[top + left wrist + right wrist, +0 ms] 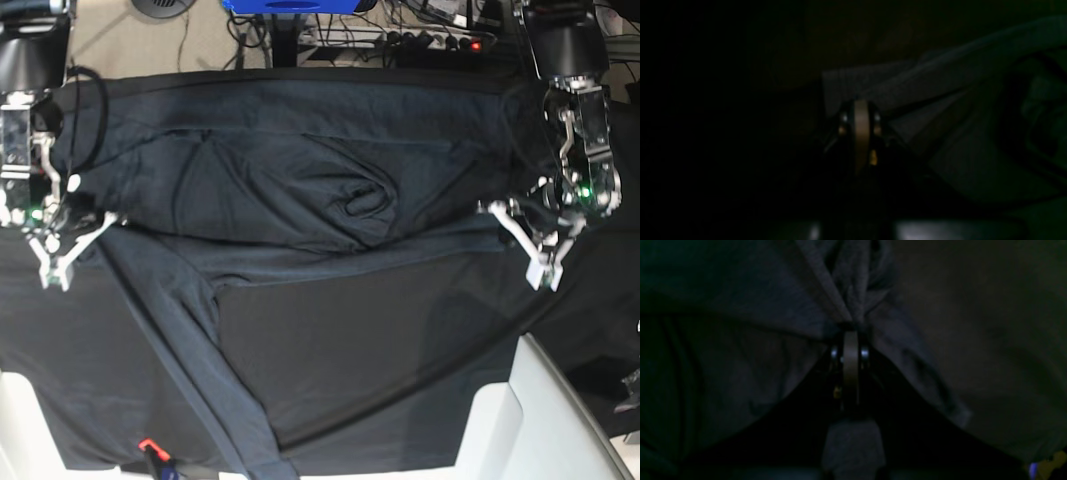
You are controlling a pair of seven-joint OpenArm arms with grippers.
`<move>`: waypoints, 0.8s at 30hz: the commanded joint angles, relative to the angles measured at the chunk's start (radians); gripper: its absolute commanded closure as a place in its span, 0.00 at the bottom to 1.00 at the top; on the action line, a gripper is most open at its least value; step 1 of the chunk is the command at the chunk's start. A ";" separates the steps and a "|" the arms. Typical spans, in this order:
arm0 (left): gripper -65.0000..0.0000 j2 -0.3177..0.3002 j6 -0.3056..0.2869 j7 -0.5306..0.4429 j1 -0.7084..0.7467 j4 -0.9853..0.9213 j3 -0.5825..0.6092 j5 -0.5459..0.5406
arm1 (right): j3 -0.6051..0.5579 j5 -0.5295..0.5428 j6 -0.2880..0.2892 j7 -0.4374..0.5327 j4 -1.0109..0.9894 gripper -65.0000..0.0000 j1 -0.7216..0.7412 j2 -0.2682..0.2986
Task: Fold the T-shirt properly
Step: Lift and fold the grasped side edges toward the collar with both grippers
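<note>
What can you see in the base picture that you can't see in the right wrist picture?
Only the base view shows both arms at once, with the left gripper too, the whole shirt spread across the dark table cloth, one long sleeve trailing toward the near edge, and cables on the floor behind. Only the right wrist view shows, close up, fabric bunched where the shut jaws of the right gripper pinch it. Both show the right gripper and the grey shirt.

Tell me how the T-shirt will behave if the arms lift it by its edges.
The T-shirt will probably sag: it lies bunched and creased. Its sleeve trails long, so it would likely dangle. The knit gathers at the right gripper, suggesting it stretches rather than slips.
</note>
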 commanded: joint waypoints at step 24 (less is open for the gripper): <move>1.00 -0.032 -0.001 -0.016 0.048 0.058 -0.005 0.000 | 0.097 -0.006 0.004 0.031 0.098 0.64 -0.003 0.009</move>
